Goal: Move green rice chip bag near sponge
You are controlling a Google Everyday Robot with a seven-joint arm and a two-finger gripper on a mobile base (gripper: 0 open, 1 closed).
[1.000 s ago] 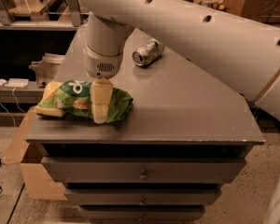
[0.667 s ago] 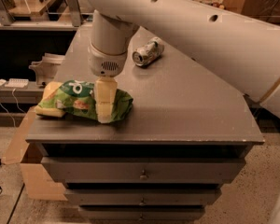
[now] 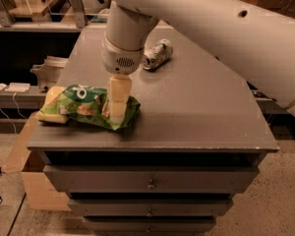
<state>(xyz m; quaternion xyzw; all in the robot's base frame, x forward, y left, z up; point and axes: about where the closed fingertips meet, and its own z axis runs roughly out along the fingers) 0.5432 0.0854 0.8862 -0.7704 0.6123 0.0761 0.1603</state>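
Left of the gripper (image 3: 118, 113), the sponge (image 3: 51, 96) already lies partly under the green rice chip bag (image 3: 83, 102), so the task seems nearly done. The gripper, low on the bag's right part, has shifted slightly right while the bag stayed; it does not clamp the bag. Behind-right, a crushed can (image 3: 156, 54) lies on the grey table (image 3: 196, 112).

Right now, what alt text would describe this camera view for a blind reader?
The gripper of a white robot arm reaches down onto a crinkled bright-green snack bag lying against a pale yellow sponge on a grey drawer cabinet; a crushed silver can lies farther back.
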